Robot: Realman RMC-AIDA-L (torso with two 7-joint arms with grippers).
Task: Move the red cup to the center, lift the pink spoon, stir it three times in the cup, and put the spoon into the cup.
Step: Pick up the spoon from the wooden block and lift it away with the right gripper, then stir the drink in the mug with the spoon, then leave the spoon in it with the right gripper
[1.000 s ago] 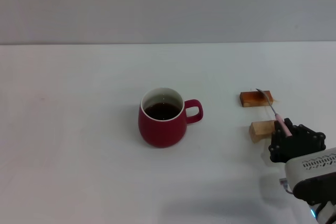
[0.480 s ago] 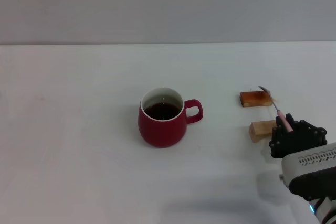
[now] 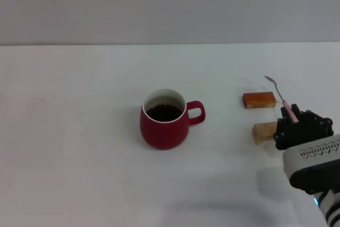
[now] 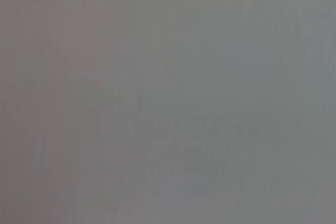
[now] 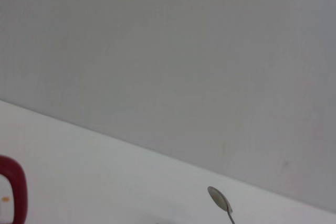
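The red cup (image 3: 164, 120) stands upright near the middle of the white table, handle toward the right, dark liquid inside. Part of its handle (image 5: 16, 187) shows in the right wrist view. My right gripper (image 3: 296, 123) is at the right of the table, shut on the pink spoon (image 3: 281, 98). The spoon's grey bowl points up and away, lifted clear of the two wooden blocks. The spoon's bowl (image 5: 219, 200) also shows in the right wrist view. The left gripper is out of view; its wrist view shows only flat grey.
Two small wooden blocks lie right of the cup: a darker orange-brown one (image 3: 259, 100) and a paler one (image 3: 264, 132) nearer me, next to the gripper. A grey wall runs behind the table's far edge (image 3: 170, 44).
My right gripper has risen and tilted, lifting the spoon's bowl off the darker block and up. The cup and blocks have not moved.
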